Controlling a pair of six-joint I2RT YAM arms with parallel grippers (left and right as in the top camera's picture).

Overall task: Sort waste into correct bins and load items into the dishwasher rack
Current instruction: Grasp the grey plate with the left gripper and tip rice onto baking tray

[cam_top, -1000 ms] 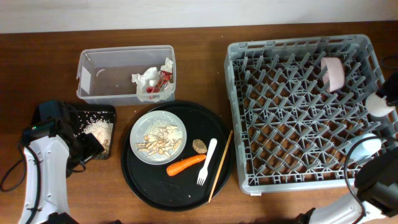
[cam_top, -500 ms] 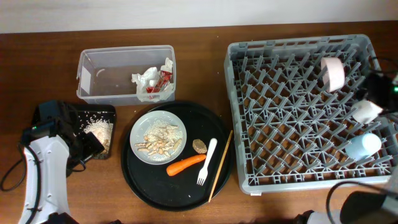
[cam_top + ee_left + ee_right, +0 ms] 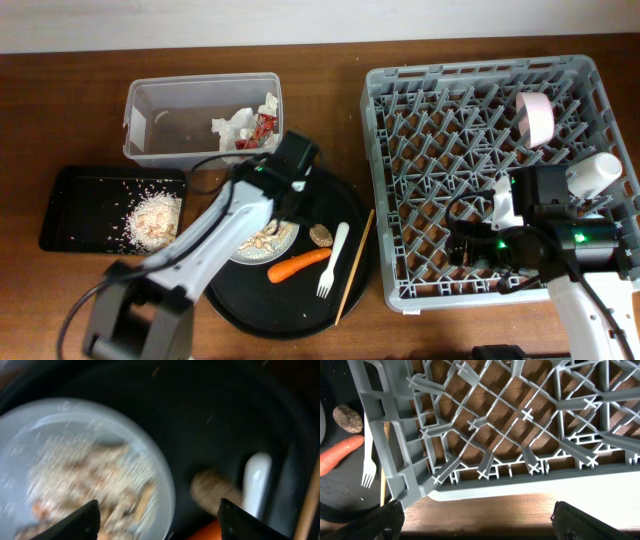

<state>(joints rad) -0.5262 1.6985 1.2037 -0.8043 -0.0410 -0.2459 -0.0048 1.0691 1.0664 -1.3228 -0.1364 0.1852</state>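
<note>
My left gripper [image 3: 283, 213] is open and empty, hovering over the right edge of the white plate [image 3: 243, 232] of food scraps on the round black tray [image 3: 225, 290]. The left wrist view is blurred and shows the plate [image 3: 75, 465], a brown lump [image 3: 212, 491] and the fork [image 3: 256, 480] between the open fingers [image 3: 159, 524]. An orange carrot [image 3: 298, 265], a white fork [image 3: 333, 258] and a wooden chopstick [image 3: 354, 265] lie on the tray. My right gripper [image 3: 465, 248] is open and empty above the front of the grey dishwasher rack [image 3: 400, 180], whose front corner fills the right wrist view [image 3: 395, 460].
A clear bin [image 3: 160, 105] with crumpled wrappers stands at the back left. A black rectangular tray [image 3: 80, 190] holds rice scraps. A pink cup [image 3: 537, 118] and a white cup [image 3: 597, 170] sit in the rack's right side.
My left arm has swung from beside the rice tray to over the plate. My right arm has moved from the rack's right edge to above its front part.
</note>
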